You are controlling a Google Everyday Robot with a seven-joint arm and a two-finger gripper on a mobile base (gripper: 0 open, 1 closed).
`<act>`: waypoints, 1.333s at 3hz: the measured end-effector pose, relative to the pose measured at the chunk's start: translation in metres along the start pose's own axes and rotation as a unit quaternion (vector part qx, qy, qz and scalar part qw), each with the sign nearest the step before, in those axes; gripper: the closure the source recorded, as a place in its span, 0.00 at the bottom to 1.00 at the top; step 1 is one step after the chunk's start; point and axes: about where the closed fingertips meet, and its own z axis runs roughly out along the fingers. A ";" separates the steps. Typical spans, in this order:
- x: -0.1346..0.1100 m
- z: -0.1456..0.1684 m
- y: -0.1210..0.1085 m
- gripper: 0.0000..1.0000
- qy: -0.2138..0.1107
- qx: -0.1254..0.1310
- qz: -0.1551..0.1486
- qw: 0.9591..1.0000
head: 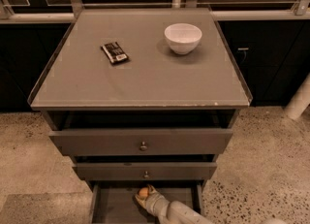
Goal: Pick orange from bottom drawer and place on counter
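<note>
A grey cabinet seen from above and in front. Its counter (pixel 145 82) is a broad flat top with a thin raised rim on all sides. A white bowl (pixel 183 38) stands near the back right of it. A small dark packet (pixel 115 52) lies towards the back left, well apart from the bowl. The front half of the counter is bare.

Below the front rim are three grey drawers. The top drawer (pixel 97 143) is pulled out a little and the middle drawer (pixel 184 171) a little less. Each has a round metal knob at its centre. The bottom drawer (pixel 114 206) is the narrowest and sits lowest, open, with its flat floor showing to the left of my arm. Its side walls stand close on both sides. The middle drawer's front overhangs its back part.

Speckled floor (pixel 261 169) lies open on both sides of the cabinet. A pale post (pixel 299 99) stands at the far right.

My arm (pixel 181 213) comes in from the bottom edge, right of centre, and slants up and to the left into the bottom drawer. My hand (pixel 146 195) is at the orange (pixel 143 192), which sits in the back middle of that drawer, just under the middle drawer's front. My hand is clamped on the orange.
</note>
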 end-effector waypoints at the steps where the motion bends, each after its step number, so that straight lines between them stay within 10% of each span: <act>1: -0.001 -0.008 0.001 1.00 -0.008 -0.016 0.003 1.000; 4: 0.053 -0.153 -0.031 1.00 -0.016 -0.144 0.055 0.988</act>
